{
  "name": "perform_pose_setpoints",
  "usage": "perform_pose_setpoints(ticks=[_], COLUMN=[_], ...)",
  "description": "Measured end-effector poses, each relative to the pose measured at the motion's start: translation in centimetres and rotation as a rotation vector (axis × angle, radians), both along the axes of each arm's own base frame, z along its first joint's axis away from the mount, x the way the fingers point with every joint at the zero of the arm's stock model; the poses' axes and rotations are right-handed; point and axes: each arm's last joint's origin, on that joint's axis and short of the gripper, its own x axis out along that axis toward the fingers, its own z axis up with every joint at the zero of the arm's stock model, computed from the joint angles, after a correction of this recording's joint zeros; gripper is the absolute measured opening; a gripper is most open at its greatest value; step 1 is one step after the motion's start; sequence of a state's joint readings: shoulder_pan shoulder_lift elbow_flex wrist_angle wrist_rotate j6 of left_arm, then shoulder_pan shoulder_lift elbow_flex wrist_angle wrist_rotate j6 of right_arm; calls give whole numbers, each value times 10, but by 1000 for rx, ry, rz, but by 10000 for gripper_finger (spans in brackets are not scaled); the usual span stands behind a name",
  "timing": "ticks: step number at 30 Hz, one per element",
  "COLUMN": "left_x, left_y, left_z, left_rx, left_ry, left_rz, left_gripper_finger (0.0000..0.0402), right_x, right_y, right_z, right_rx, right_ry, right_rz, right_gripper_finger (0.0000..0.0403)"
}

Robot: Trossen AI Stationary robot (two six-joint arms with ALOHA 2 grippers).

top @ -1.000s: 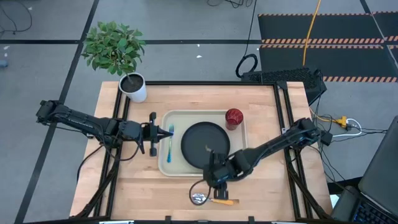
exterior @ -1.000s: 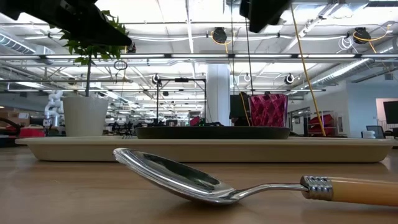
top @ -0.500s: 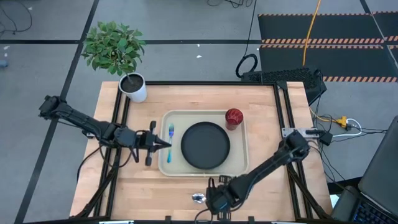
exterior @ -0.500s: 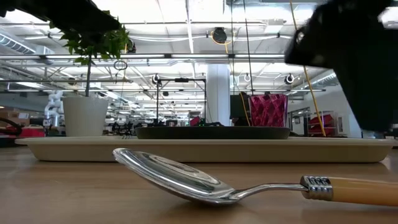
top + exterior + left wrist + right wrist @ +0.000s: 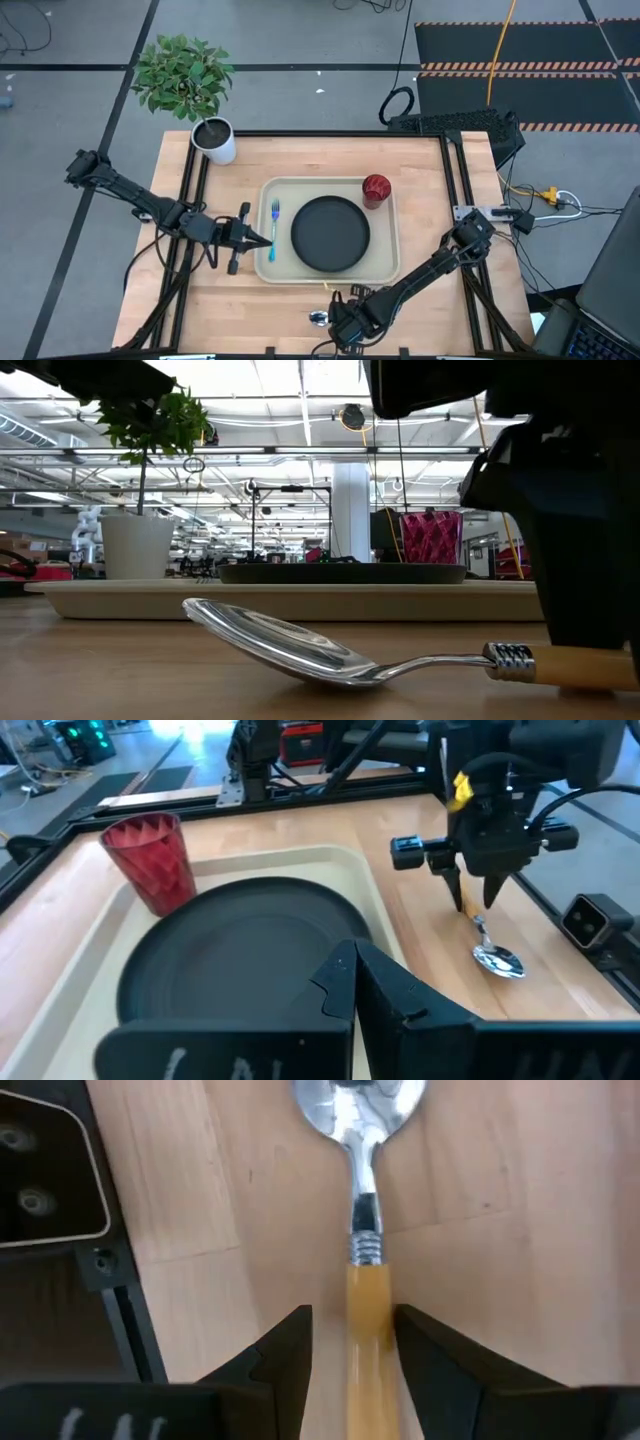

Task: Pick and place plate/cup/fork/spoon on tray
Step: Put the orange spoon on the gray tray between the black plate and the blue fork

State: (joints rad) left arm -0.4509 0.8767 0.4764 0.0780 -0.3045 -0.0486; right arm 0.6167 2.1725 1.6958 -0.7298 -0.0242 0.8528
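The cream tray (image 5: 385,262) lies mid-table. On it are the black plate (image 5: 330,233), the red cup (image 5: 376,188) at its far right corner and the blue-handled fork (image 5: 272,228) along its left side. The spoon (image 5: 350,660) lies on the wood near the table's front edge, its bowl (image 5: 318,319) toward the left. My right gripper (image 5: 352,1320) points down over it, open, one finger on each side of the orange handle (image 5: 368,1305); I cannot tell that either finger touches it. My left gripper (image 5: 262,238) is shut above the tray's left rim, beside the fork.
A white pot with a green plant (image 5: 215,140) stands at the table's far left corner. The tray's near rim (image 5: 330,281) runs just beyond the spoon, and the table's front edge is close behind my right gripper.
My right gripper has swung from over the tray's near rim toward the table's near edge, sunk to the spoon and rolled, so that its fingers now stand astride the handle. My left gripper has drifted a little toward the near edge along the tray's left rim. The spoon has not moved.
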Motion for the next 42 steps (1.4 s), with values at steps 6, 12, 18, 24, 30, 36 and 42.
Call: perform_pose_setpoints(ticks=[6,12,18,24,30,36,42], left_x=[-1,-1,-1,-1,2,3,7], left_y=[-2,-2,-2,-3,-3,-3,-3], left_z=[0,0,0,2,15,17,13], left_rx=[3,12,-6,-19,-47,-60,-97], left_ry=[4,-3,-1,-17,-149,-170,-146], left_rz=[-10,-14,-9,-25,-16,-4,48], left_gripper_finger=[3,4,13,5,13,61,167], right_x=[-1,-1,13,20,13,22,43], right_y=[6,5,-1,-10,-20,-33,-66], right_z=[-7,-4,4,34,74,94,96], right_rx=[-11,-66,-141,-276,-720,-1081,-1158], right_ry=[-4,-54,-223,-436,-685,-759,-711], right_rz=[10,33,10,-16,-112,-141,-180], right_gripper_finger=[109,25,25,25,25,25,25])
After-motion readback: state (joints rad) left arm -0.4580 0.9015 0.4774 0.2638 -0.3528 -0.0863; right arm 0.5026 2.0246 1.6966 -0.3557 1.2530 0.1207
